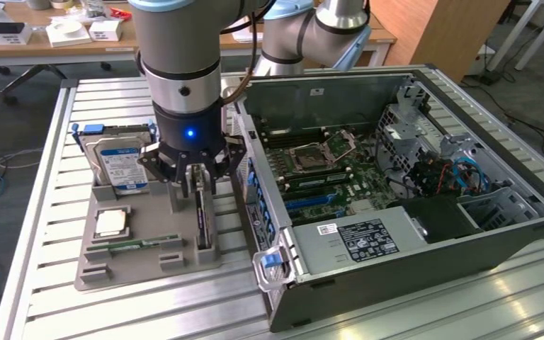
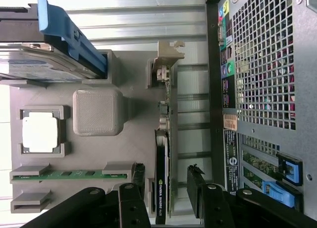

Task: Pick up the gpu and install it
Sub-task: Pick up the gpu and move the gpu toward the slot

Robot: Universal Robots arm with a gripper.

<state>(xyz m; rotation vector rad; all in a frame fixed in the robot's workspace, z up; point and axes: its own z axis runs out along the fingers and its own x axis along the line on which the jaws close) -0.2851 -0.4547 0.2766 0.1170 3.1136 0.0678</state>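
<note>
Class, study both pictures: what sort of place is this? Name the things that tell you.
Most likely a robotics lab for PC assembly: the open gripper hangs over a gpu standing in a parts tray, beside an open computer case on a slatted metal table.

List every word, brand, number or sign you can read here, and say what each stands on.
"NVIDIA": on the dark edge of the gpu; the lettering after it is too blurred to read.
Blue label on the hard drive: print too small to read.
White label on the power supply: too small to read.
Stickers on the back of the computer case: too small to read.
</note>
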